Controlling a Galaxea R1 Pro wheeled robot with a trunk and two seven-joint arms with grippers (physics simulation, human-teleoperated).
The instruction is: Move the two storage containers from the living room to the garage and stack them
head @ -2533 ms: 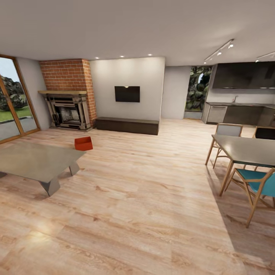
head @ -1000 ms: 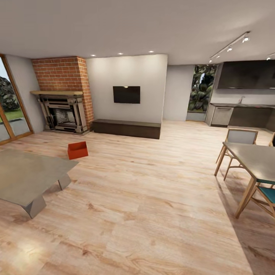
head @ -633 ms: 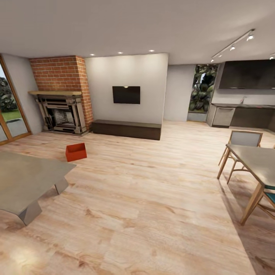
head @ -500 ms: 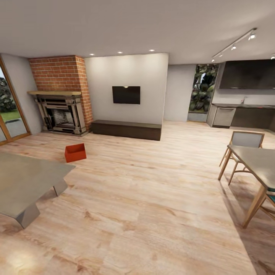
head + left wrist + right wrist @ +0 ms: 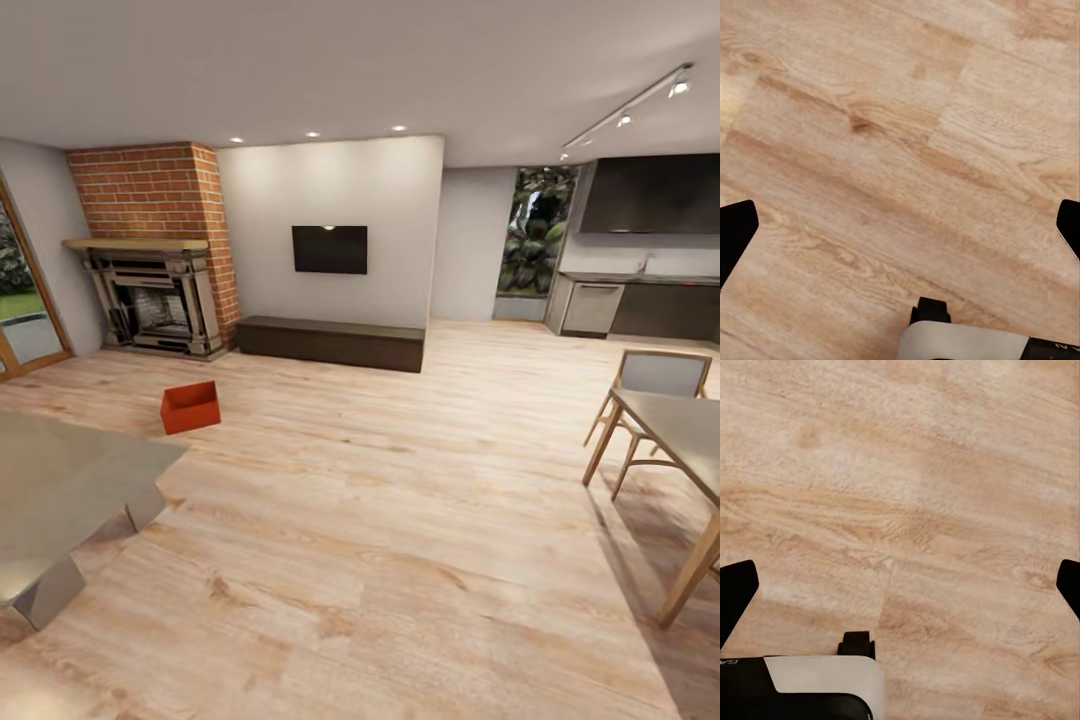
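Red-orange plastic, plain tapered walls, open top: one storage container point(image 5: 190, 407) on the light wood plank floor point(image 5: 380, 520) of the living room, seen from the head camera. Sits upright on its flat bottom, just past the far corner of the grey low table point(image 5: 60, 490) and in front of the brick fireplace point(image 5: 150, 255). Long axis roughly across the view, slightly skewed, the near long wall facing the camera with its right end a little higher in the picture. Touches nothing but the planks. Second bin nowhere to point at.

Further right along the back wall: a long dark low bench point(image 5: 330, 342) under a black wall screen point(image 5: 329, 249), then a window full of foliage point(image 5: 535, 232), then dark kitchen cabinets point(image 5: 650, 250). At the right edge, a grey dining table point(image 5: 680, 430) on wooden legs with a grey-backed chair point(image 5: 655, 378) behind it.

Left gripper point(image 5: 900, 232), from its wrist camera: black fingertips point(image 5: 735, 232) wide apart at opposite edges of the picture, bare wood planks between them, nothing held. Container well away from these fingers, not between or beside them.

Right gripper point(image 5: 900, 592), from its wrist camera: same stance, black fingertips point(image 5: 735, 589) spread to both edges, only plank flooring between them, nothing gripped, a white and black part of the robot point(image 5: 802, 686) near the picture's lower edge.
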